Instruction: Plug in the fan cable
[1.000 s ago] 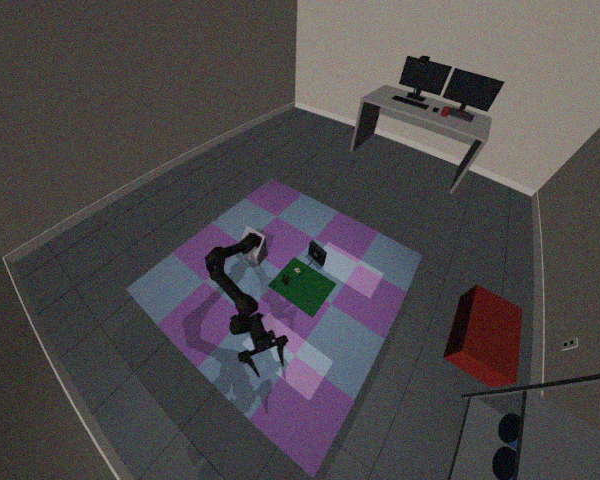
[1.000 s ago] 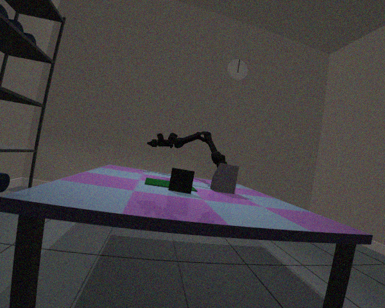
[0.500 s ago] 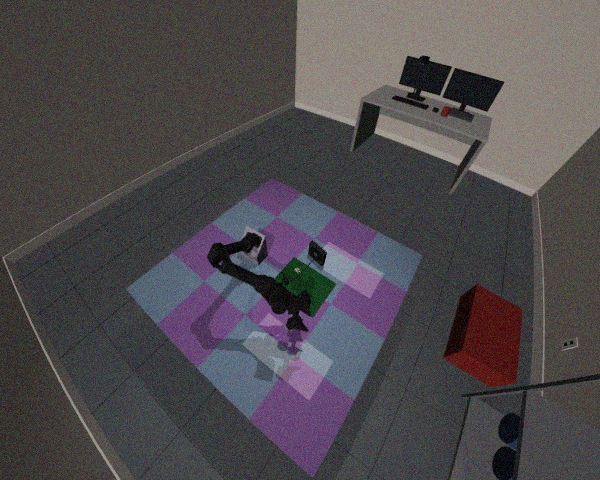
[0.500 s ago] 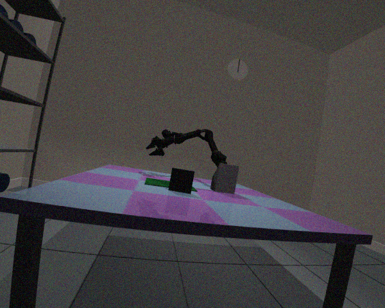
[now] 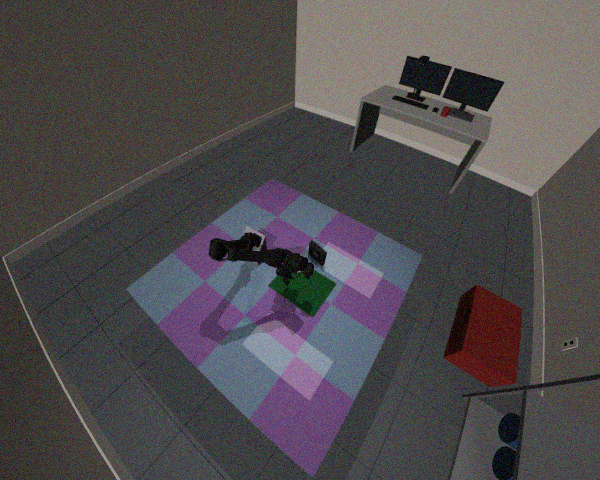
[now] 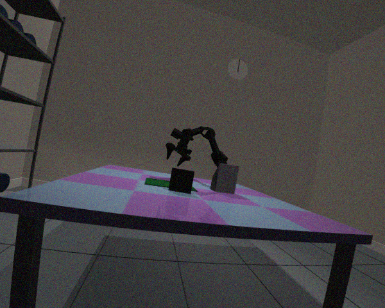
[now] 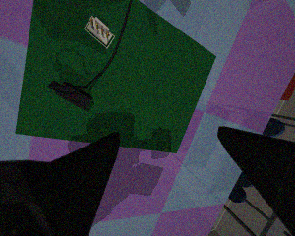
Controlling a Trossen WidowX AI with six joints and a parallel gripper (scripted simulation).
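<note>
The plug (image 7: 71, 95) lies loose on the green board (image 5: 318, 293) (image 6: 156, 181) (image 7: 152, 84), beside the white header (image 7: 99, 31) and apart from it, with the cable (image 7: 114, 55) curving past the header's side. The gripper (image 5: 300, 273) (image 6: 173, 162) (image 7: 167, 134) is spread wide above the board, with nothing between its fingers.

The step in hand looks to be picking up the plug. It would go best to bring the fingers over the board to the plug, turn them to pinch its long body squarely, and come down without scraping the board. A grip clear of the cable's end should keep the plug level for lining up with the header's pins and pressing straight down.

In the top view the arm hides the board's header side. The exterior view has the fan (image 6: 181, 180) in front of part of the board; the wrist view cuts off the board's far edge, and the plug's sockets are too dark to make out.
</note>
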